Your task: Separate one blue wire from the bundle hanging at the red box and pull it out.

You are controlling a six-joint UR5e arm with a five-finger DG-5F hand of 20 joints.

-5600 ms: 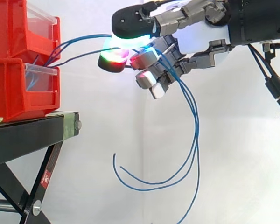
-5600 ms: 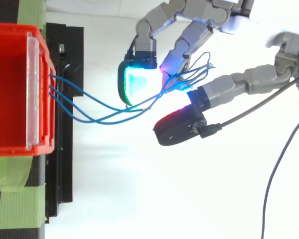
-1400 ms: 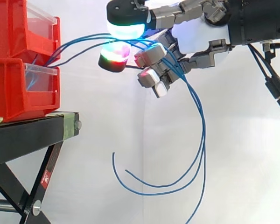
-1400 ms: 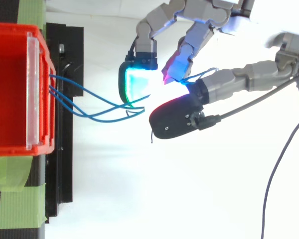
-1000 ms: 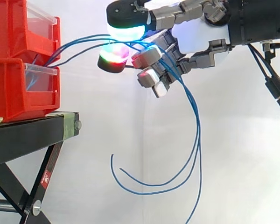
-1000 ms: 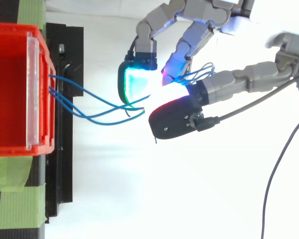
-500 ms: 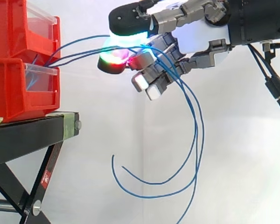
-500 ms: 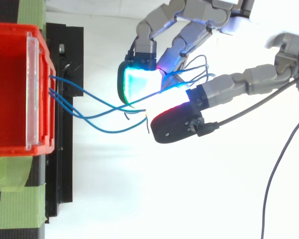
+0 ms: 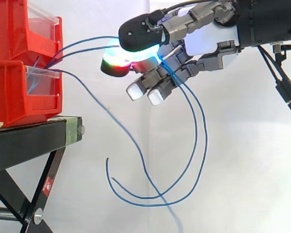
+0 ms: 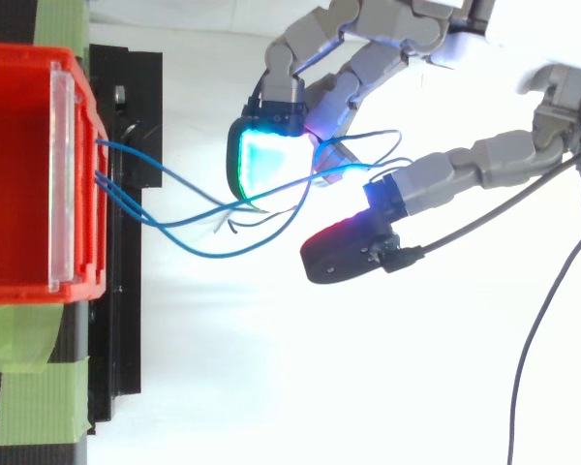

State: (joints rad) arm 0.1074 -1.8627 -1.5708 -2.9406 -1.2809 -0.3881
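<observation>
Three blue wires come out of the stacked red bins [image 9: 19, 92] at the left. My hand [image 9: 208, 39] hovers to the right of the bins, level with the upper one. Two of the wires [image 9: 87, 40] rise to it and pass between its upper finger and its lower fingers [image 9: 155, 94], then hang below in long loops. The third wire [image 9: 111, 118] hangs free from the bin, slanting down to the right. From above, the thumb [image 10: 349, 254] stands apart from the cyan fingertip [image 10: 266, 160], and the wires [image 10: 213, 255] cross between them.
The bins [image 10: 19, 174] rest on a black stand [image 9: 29, 141] with a slanted leg underneath. Green tape [image 10: 39, 407] marks the stand's top. A white curtain is behind everything. The wires' loose ends dangle in open air below my hand.
One wire has slipped out of my hand and now hangs straight from the bin. The thumb is about as far from the cyan fingertip as before and the lower fingers have straightened only slightly.
</observation>
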